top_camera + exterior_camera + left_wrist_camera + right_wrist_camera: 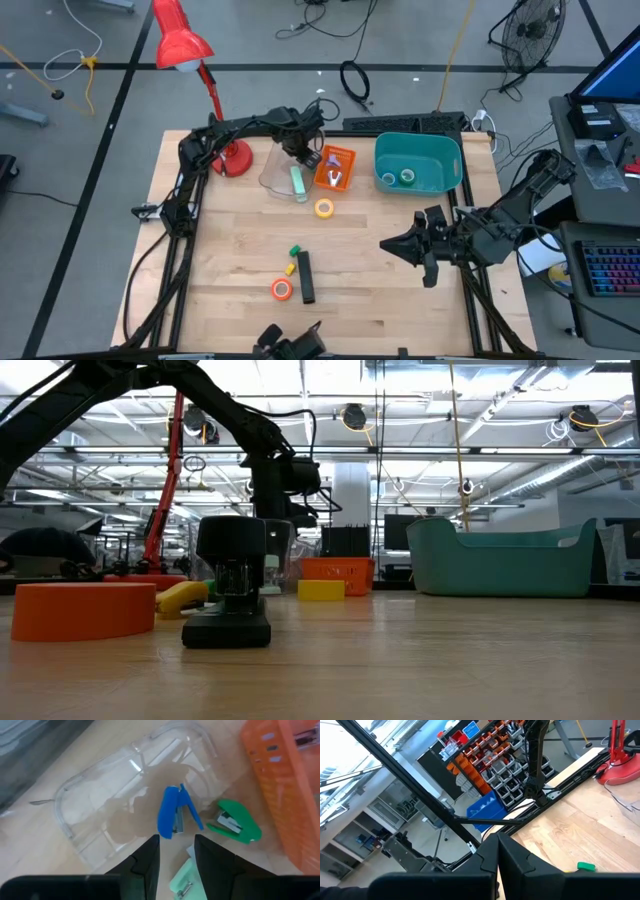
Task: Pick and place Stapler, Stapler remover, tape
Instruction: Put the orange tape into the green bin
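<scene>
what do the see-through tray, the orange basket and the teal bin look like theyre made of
The clear tray looks like thin glossy plastic: the wood grain shows through it and its rims catch glare. The orange basket looks like moulded plastic with slotted walls and a duller surface. The teal bin seems to be smooth opaque plastic with rounded corners and a soft sheen.

Blue stapler (172, 813), green stapler (234, 822), pale green stapler (186, 879) lie flat in clear tray (95, 800). Black stapler (305, 277) on table, near orange tape (282, 289). Yellow tape (324, 208) beside tray. Two tape rolls (398, 178) in teal bin (446, 165).
</scene>
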